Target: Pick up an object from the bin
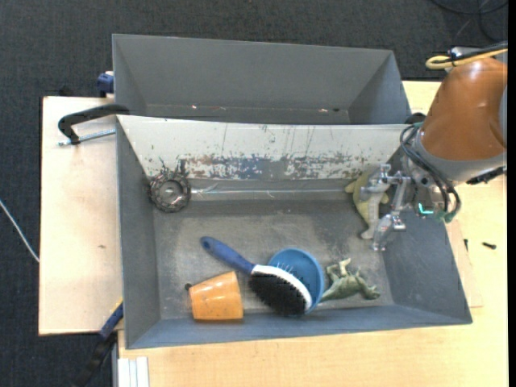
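1 ea: cup (pixel 216 298), brush (pixel 279 289), bowl (pixel 300 265), wire scrubber (pixel 169 192), green obj (pixel 348 285), yellow obj (pixel 364 201)

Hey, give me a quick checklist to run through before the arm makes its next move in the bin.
1. Tool inside the bin, on the right side: ok.
2. A candidate nearby: pale yellow thing right beside the tool: ok.
3. Tool touching that thing: cannot tell.
4. Tool apart from the green crumpled thing: ok.
5. Brush and orange cup well away, along the front wall: ok.
6. Anything already held: cannot tell.

Scuffed matt metal bin (pixel 137 248), wiry metal scourer (pixel 169 192), smooth plastic cup (pixel 216 298) and brush (pixel 280 290)
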Action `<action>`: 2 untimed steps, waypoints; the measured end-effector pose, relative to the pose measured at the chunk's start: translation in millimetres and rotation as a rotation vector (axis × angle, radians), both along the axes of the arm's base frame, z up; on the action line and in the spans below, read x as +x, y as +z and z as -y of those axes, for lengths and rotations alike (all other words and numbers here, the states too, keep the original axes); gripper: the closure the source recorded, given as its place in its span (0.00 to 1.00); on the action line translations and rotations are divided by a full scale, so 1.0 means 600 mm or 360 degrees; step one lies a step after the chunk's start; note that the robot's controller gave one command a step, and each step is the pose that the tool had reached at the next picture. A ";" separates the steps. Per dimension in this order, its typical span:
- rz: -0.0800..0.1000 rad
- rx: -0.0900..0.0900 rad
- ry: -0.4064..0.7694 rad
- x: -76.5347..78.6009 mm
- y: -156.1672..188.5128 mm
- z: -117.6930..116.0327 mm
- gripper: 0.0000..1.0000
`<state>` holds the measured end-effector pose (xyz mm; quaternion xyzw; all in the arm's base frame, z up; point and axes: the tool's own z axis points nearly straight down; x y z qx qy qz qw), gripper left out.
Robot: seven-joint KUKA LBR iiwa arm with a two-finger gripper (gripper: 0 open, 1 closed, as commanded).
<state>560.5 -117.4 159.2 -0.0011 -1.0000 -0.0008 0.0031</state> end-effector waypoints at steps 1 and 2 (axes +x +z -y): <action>0.0005 0.0001 0.0095 -0.118 -0.153 -0.015 0.00; 0.0024 -0.0002 0.0121 -0.100 -0.095 -0.053 0.00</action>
